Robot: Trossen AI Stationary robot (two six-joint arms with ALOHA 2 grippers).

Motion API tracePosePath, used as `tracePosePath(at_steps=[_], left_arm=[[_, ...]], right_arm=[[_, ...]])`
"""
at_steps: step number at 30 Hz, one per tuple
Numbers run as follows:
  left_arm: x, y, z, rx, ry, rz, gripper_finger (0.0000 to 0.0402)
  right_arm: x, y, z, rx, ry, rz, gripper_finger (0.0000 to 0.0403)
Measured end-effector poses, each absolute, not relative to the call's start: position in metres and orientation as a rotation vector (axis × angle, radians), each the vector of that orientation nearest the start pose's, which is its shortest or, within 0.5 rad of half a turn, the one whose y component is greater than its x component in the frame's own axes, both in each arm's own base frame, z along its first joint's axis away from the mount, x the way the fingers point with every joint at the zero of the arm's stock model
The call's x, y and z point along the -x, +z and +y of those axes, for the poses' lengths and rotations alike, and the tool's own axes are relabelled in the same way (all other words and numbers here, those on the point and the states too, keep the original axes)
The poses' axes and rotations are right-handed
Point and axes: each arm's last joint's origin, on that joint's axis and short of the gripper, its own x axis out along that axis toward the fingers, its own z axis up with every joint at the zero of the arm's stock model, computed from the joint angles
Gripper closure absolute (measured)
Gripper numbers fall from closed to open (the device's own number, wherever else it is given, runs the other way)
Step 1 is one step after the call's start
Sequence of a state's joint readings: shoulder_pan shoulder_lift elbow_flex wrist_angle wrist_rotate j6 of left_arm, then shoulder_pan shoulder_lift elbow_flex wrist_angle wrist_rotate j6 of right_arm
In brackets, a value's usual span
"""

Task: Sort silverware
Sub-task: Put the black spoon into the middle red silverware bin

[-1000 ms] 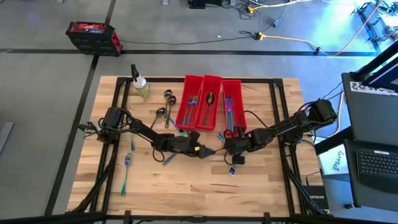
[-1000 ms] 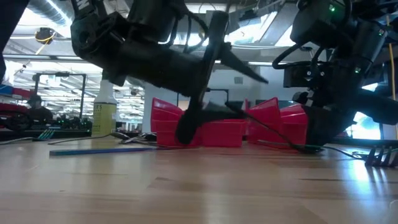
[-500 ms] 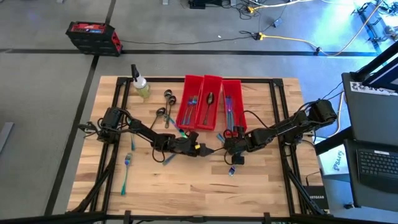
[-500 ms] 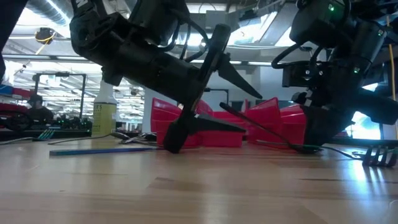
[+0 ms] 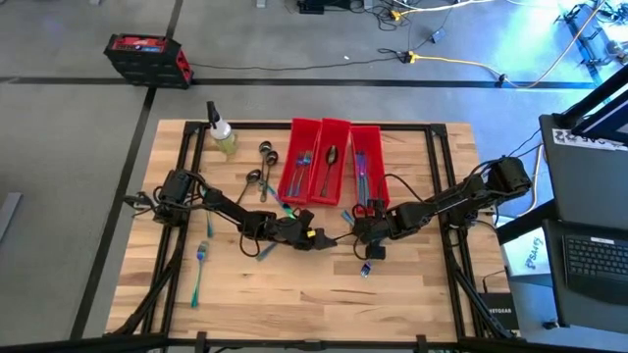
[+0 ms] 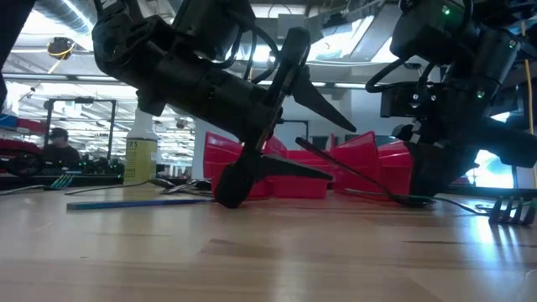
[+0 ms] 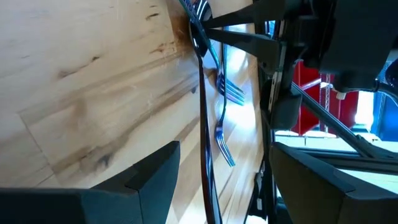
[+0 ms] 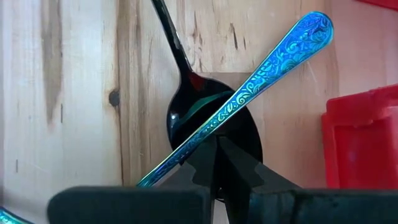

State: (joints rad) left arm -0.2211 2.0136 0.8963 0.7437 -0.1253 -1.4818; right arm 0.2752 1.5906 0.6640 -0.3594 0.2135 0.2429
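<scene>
On the left of the surface [image 5: 392, 294], 1 teal fork [image 5: 199, 265] lies alone near the edge, well apart from the bins. Dark spoons [image 5: 263, 167] rest between the spray bottle [image 5: 222, 135] and the 3 red bins [image 5: 334, 162], which already hold several pieces.

The left tool [image 5: 316, 238], fingers apart and holding nothing, sits low in front of the bins. Over the last second its lower finger has dipped from near the bins toward the wood, as the low view shows. Its wrist view shows forks [image 7: 225, 118] lying ahead, so a pickup seems likely.

The right tool [image 8: 217, 163] has not moved; its fingers are pinched on a dark spoon crossed by an iridescent handle [image 8: 261, 74] beside the rightmost bin. That piece is not yet binned.
</scene>
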Motion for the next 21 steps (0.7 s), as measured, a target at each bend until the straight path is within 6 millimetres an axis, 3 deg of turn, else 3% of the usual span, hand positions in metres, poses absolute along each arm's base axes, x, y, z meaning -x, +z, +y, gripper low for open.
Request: tracePosePath(at_steps=[12, 21], left_arm=[[-0.3754, 0.112, -0.0806, 1.397, 0.201, 0.371, 0.017], [-0.3754, 0.1118, -0.0809, 1.385, 0.192, 0.378, 0.0273]], right_arm=[[-0.2394, 0.1157, 0.0626, 0.04, -0.078, 1.254, 0.0403], [-0.2394, 0.1157, 0.0625, 0.036, -0.086, 1.253, 0.0403]])
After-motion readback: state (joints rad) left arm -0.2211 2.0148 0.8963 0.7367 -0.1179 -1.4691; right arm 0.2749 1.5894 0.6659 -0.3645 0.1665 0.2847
